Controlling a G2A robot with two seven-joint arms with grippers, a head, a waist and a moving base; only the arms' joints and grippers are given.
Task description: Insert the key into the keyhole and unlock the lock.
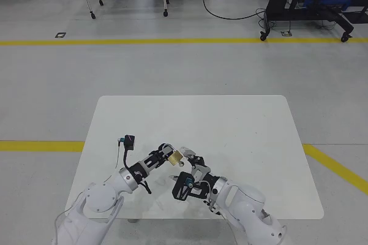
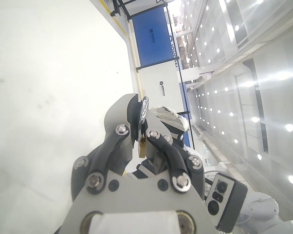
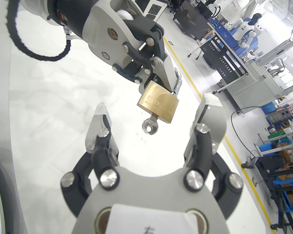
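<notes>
The key is already seated in the keyhole on the end face of the brass padlock, with only its round silver head sticking out, so I'd say the insertion half of the job is done. What is left is the turn. The shackle looks seated in the body on the side I can see, while its other leg is hidden behind a finger, so I cannot tell for sure that it is locked. The left gripper holds the padlock up in the air above the near part of the white table, its fingers clamped tight on the shackle with the lock body sticking out sideways from them. The right gripper sits just beside the lock with its fingers spread wide either side of the key head, touching nothing and holding nothing. Nothing lies between those fingers and the key. The one hindrance I'd guess at is the left fingers' grip on the shackle, which may keep it from springing free.
</notes>
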